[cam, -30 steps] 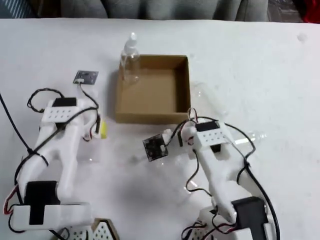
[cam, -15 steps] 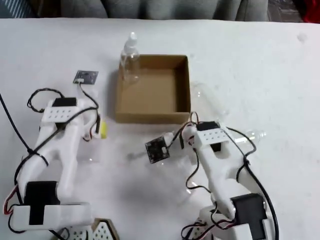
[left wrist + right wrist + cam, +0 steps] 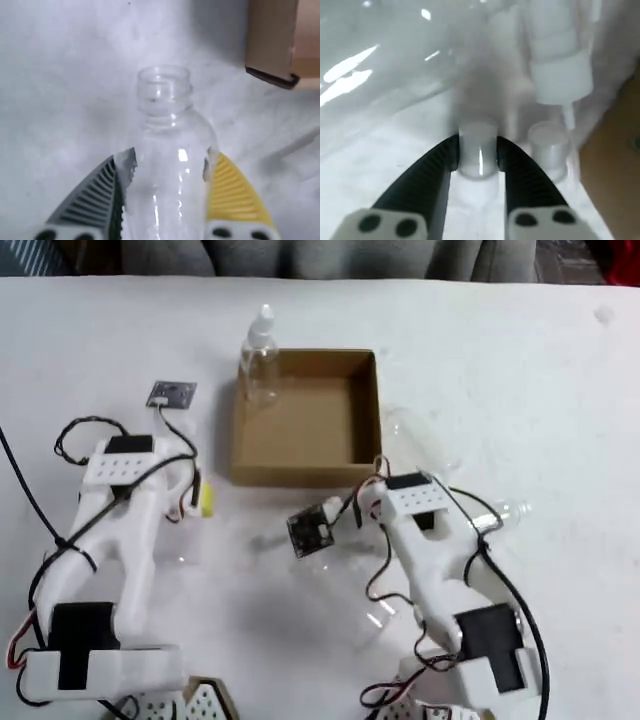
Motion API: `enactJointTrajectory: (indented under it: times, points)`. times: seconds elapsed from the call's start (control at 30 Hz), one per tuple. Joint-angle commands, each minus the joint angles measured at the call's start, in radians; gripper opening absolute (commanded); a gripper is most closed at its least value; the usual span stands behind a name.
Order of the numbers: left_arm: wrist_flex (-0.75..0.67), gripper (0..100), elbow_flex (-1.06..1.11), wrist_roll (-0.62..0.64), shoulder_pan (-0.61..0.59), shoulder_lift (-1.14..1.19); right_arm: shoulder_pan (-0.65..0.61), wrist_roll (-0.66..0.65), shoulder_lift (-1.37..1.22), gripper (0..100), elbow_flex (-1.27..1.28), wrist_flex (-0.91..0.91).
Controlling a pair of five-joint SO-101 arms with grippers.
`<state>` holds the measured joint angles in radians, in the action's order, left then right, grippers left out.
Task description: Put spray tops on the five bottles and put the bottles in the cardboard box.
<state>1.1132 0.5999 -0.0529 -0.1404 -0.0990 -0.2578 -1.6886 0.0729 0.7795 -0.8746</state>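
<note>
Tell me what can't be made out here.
- Left wrist view: base of the clear plastic bottle in the left claw, cut off by the edge.
- Right wrist view: lower end of the white plastic spray top, hidden inside the right claw.
- High view: the count of loose clear bottles on the white table; too faint.

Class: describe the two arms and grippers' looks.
The left arm and right arm are white with black motor blocks and black and red cables. The left gripper has one grey, one yellow ribbed finger; the right gripper, two black.
</note>
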Motion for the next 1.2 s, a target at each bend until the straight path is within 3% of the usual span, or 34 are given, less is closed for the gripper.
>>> enactJointTrajectory:
  times: [0.0, 0.17, 0.5, 0.67, 0.87, 1.17]
  points:
    - [-0.025, 2, -0.008, -0.009, -0.005, -0.065, 0.010, 0.068, -0.041, 1.7, -0.098, -0.079]
    - [-0.025, 2, -0.008, -0.009, -0.005, -0.065, 0.019, 0.250, 0.005, 1.7, -0.276, -0.268]
    - [-0.021, 2, -0.006, 0.000, -0.010, -0.177, 0.021, 1.059, 0.128, 1.6, -0.614, -0.499]
    - [-0.023, 2, 0.069, 0.000, -0.004, -0.384, 0.010, 1.298, 0.174, 1.6, -0.746, -0.619]
    - [-0.097, 2, 0.138, 0.000, -0.004, -0.572, 0.019, 1.465, 0.262, 1.6, -0.861, -0.653]
    - [-0.336, 2, 0.376, 0.000, 0.033, -0.891, -0.021, 1.479, 0.501, 1.6, -0.815, -0.725]
